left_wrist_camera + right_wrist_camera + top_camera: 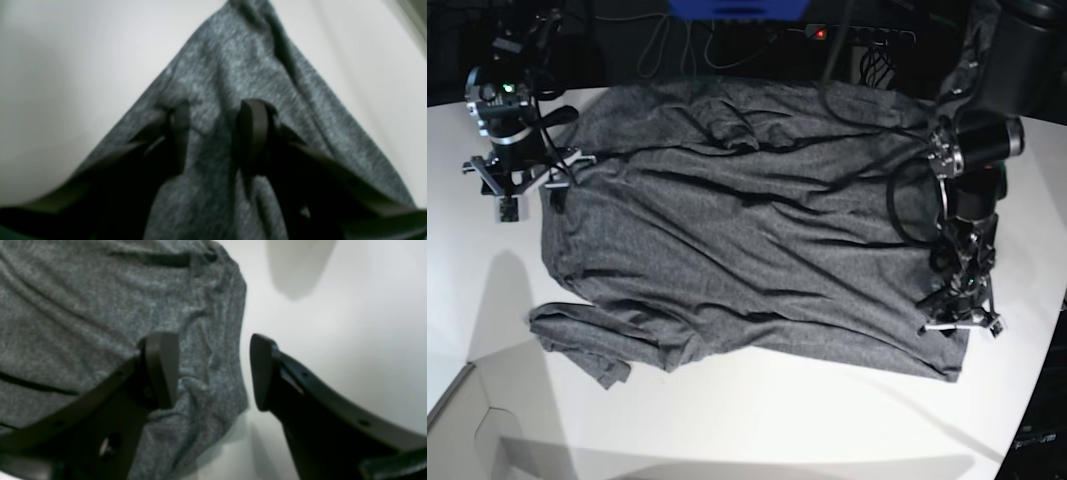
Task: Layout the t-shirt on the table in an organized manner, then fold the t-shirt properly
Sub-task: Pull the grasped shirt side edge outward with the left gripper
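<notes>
The dark-grey t-shirt [747, 230] lies spread and wrinkled across the white table [777, 420], with one sleeve [577, 340] bunched at the lower left. In the left wrist view my left gripper [215, 125] hovers low over a corner of the t-shirt [227, 66]; its fingers stand apart, cloth beneath them, so it is open. My right gripper [213, 370] is open astride the t-shirt's edge [100, 306]: one finger [160, 366] is over cloth, the other over bare table [350, 323]. In the base view the left arm [967, 150] is at the right, the right arm [502, 130] at the upper left.
Black cables [907, 190] trail from the left arm over the shirt's right side. A power strip with a red light [822, 33] and more cables lie behind the table. The table's edge runs at the lower left [457, 395] and curves at the right [1052, 350].
</notes>
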